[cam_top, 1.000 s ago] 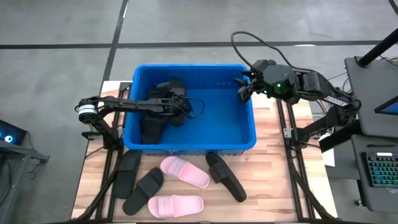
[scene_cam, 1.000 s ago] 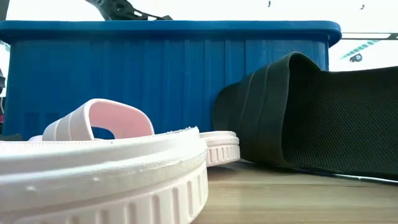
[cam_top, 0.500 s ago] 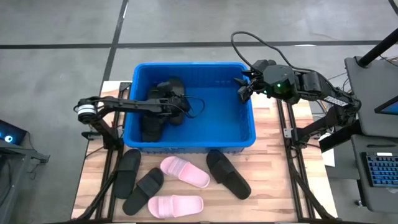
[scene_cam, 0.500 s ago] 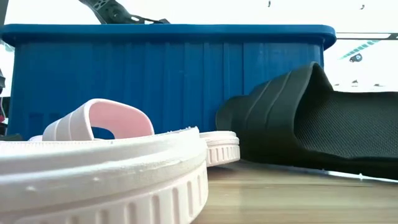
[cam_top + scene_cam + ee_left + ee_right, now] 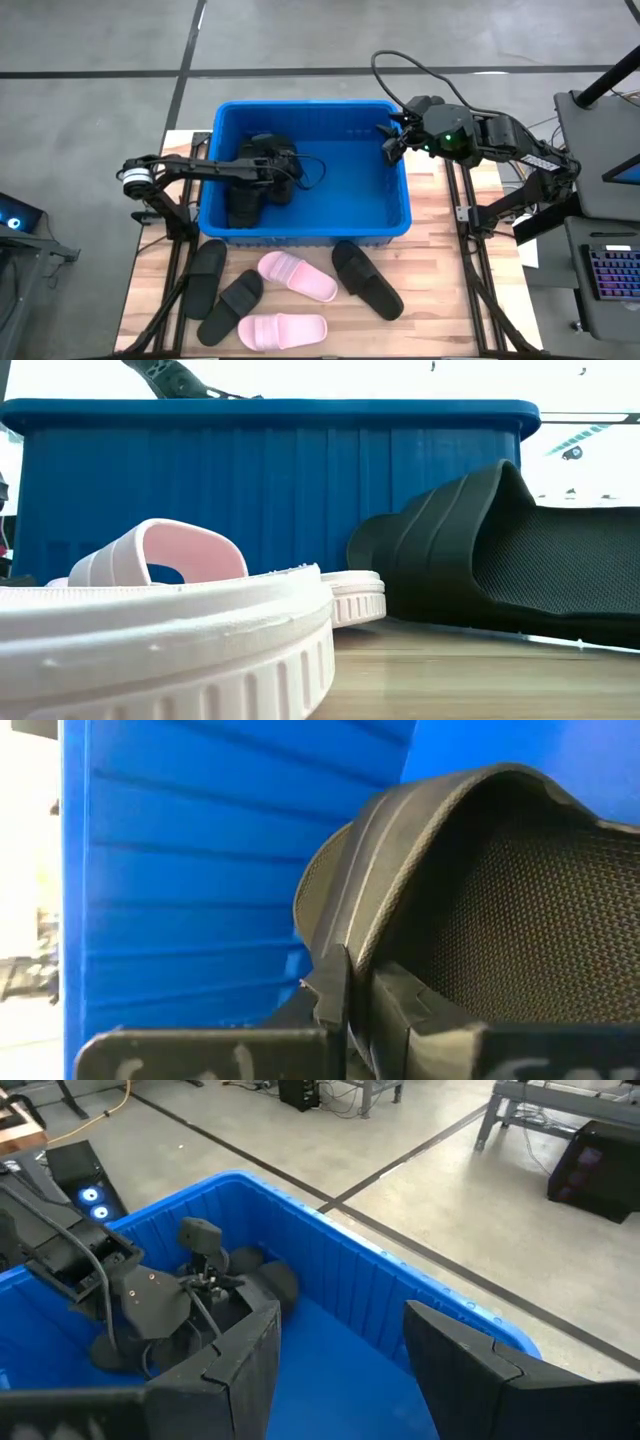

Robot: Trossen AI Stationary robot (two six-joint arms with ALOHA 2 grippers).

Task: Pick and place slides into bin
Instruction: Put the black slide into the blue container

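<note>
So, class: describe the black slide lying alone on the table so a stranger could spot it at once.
Start at the blue bin and look at the wooden table just in front of its right half. The black slide lies there slanted, right of the pink slide; the other black ones sit far left.

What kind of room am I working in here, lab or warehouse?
Likely a robotics lab or workshop. The wooden table stands on a bare concrete floor with dark lines. A keyboard sits to one side, and cables and equipment stands show beyond the bin.
</note>
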